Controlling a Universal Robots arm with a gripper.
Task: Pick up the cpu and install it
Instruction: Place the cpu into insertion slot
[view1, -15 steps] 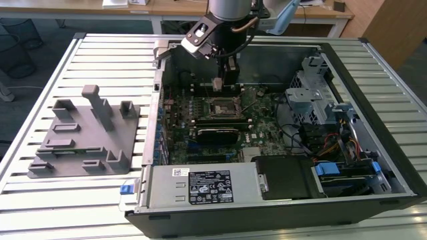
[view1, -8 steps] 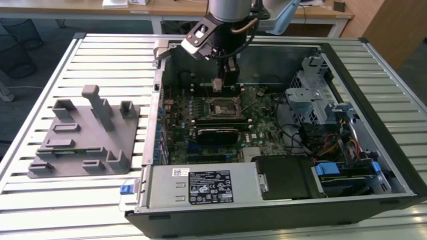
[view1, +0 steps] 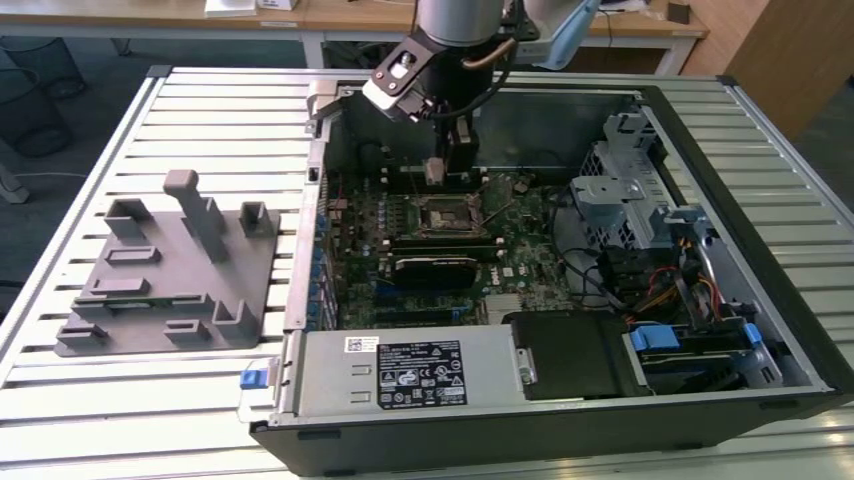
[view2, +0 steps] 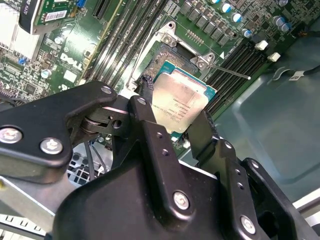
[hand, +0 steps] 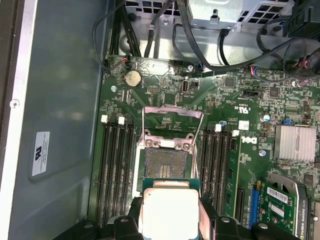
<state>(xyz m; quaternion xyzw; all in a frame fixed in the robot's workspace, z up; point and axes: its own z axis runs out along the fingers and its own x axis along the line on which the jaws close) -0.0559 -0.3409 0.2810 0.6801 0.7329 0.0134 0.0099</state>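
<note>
Exterior view: tool (view1: 446, 170) hangs inside the open computer case (view1: 561, 125) on the table (view1: 200, 110), just off the socket (view1: 445, 215) at its 12 o'clock. Grey fixture tray (view1: 174, 290) sits at the case's 9 o'clock.

Second wrist view: tool clenched on cpu (view2: 179, 102) by opposite edges, silvery top showing.

First wrist view: cpu held near the open socket, not seated.

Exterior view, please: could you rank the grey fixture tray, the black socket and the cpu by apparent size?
1. grey fixture tray
2. black socket
3. cpu, mostly hidden by the gripper, so it looks smallest
</note>
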